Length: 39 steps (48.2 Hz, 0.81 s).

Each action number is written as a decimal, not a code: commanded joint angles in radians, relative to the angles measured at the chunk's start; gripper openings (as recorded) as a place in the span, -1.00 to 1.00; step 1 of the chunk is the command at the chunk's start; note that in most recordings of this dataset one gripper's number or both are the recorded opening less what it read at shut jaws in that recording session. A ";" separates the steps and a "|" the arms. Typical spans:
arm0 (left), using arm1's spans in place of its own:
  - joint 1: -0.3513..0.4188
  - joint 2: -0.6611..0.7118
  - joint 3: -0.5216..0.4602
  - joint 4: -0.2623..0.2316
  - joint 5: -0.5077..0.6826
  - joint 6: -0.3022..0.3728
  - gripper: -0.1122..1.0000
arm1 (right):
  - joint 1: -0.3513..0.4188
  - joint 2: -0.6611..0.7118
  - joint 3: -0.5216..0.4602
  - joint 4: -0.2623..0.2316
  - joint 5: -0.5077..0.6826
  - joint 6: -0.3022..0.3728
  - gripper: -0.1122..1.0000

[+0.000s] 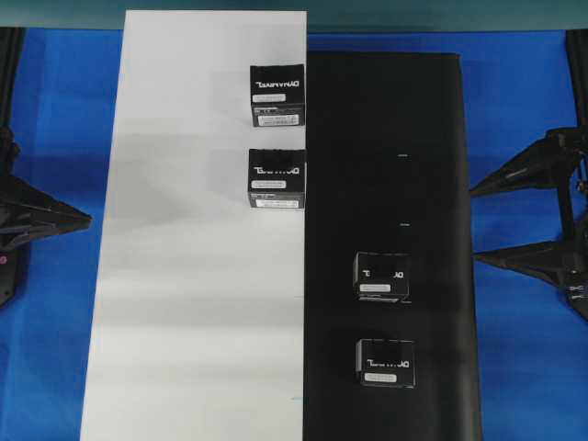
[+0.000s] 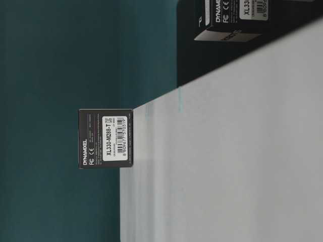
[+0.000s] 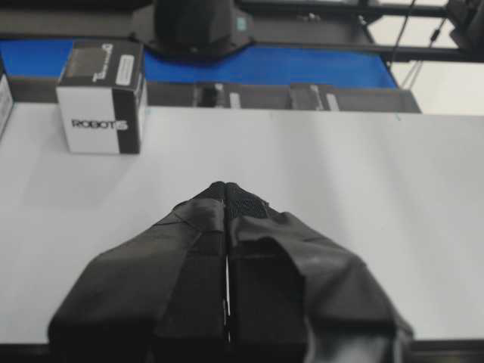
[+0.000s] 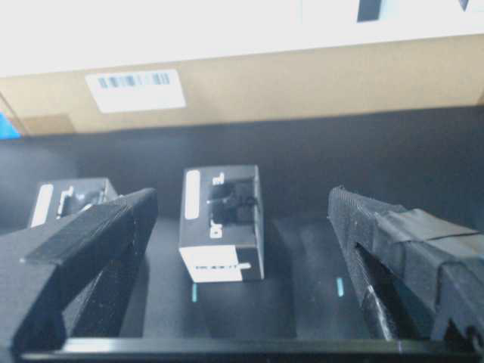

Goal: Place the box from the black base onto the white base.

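Two black DYNAMIXEL boxes lie on the black base [image 1: 432, 138]: one [image 1: 381, 275] and one nearer the front [image 1: 386, 362]. Two more boxes [image 1: 276, 95] [image 1: 277, 178] sit on the white base [image 1: 184, 276] along its right edge. My right gripper [image 1: 476, 223] is open and empty at the black base's right edge. In the right wrist view it [image 4: 242, 198] faces a box [image 4: 221, 223] ahead, apart from both fingers; another box [image 4: 64, 200] lies left. My left gripper [image 1: 83, 219] is shut and empty, over the white base [image 3: 340, 189] in its wrist view [image 3: 227, 185].
Blue table [image 1: 55, 110] surrounds both bases. Arm bases stand at the left and right edges. In the left wrist view a box [image 3: 102, 98] with a white ROBOTIS side stands far left. A tan cardboard carton [image 4: 287, 83] shows behind the black base. The table-level view shows two boxes [image 2: 106, 138].
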 commanded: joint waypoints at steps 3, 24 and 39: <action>0.002 0.005 -0.014 0.002 -0.003 0.002 -0.90 | 0.002 -0.009 -0.006 0.003 -0.011 0.002 0.99; 0.002 0.002 -0.014 0.002 -0.002 0.008 -0.90 | 0.002 -0.014 -0.006 0.002 -0.011 0.003 0.99; 0.002 -0.017 -0.018 0.002 -0.002 0.011 -0.90 | 0.002 -0.014 -0.006 0.003 -0.011 0.003 0.99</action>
